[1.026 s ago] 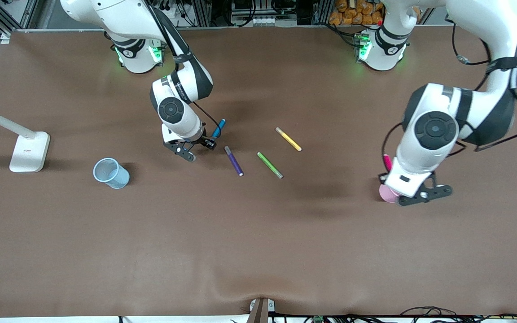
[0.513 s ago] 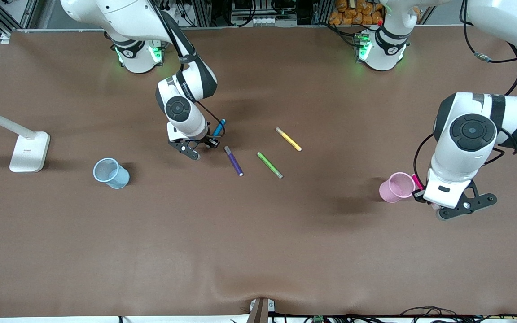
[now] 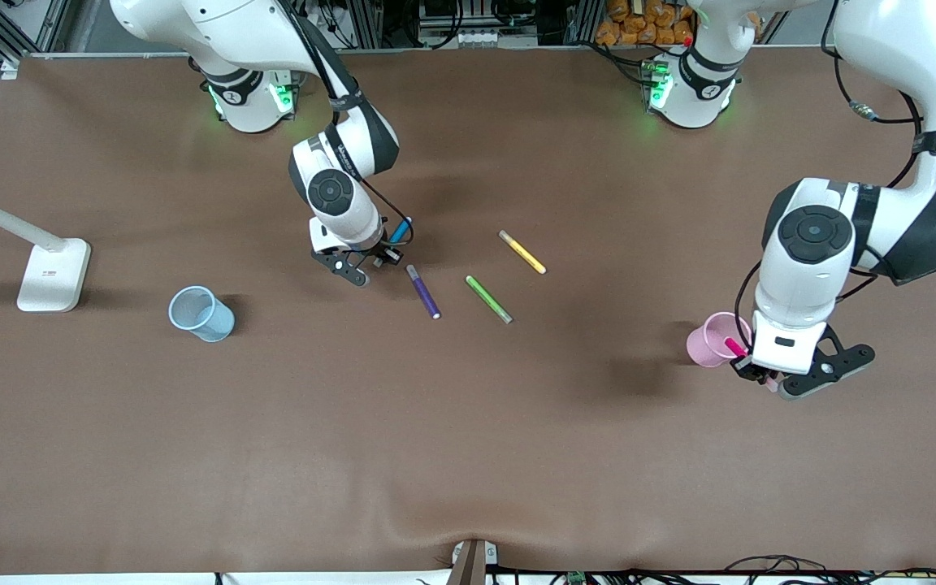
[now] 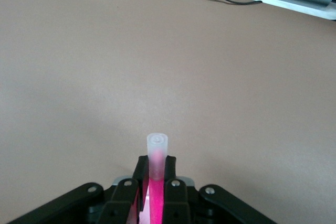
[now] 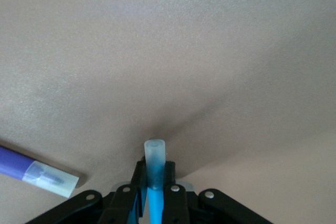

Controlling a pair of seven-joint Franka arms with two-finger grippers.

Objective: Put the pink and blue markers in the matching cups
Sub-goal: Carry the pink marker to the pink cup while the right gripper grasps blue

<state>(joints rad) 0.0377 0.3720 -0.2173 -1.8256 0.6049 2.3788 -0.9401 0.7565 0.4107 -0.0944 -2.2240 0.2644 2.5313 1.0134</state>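
My left gripper point(image 3: 754, 370) is shut on the pink marker point(image 3: 732, 348). It holds the marker tilted, beside the pale pink cup point(image 3: 710, 340), and the marker's magenta end reaches over the cup's mouth. In the left wrist view the marker point(image 4: 156, 192) sticks out between the fingers of the left gripper point(image 4: 155, 165), pale end first. My right gripper point(image 3: 377, 257) is shut on the blue marker point(image 3: 400, 230), low over the table beside the purple pen. The right wrist view shows this marker point(image 5: 155, 179) in the right gripper point(image 5: 154, 170). The pale blue cup point(image 3: 201, 314) stands toward the right arm's end.
A dark purple pen point(image 3: 423, 292), a green pen point(image 3: 488, 299) and a yellow pen point(image 3: 522, 252) lie mid-table. The purple pen's end also shows in the right wrist view point(image 5: 31, 170). A white lamp stand point(image 3: 52, 275) is at the right arm's end of the table.
My left gripper swung off the pink cup toward the left arm's end, then came back beside it with the pink marker's end over its mouth. My right gripper shifted slightly and closed on the blue marker.
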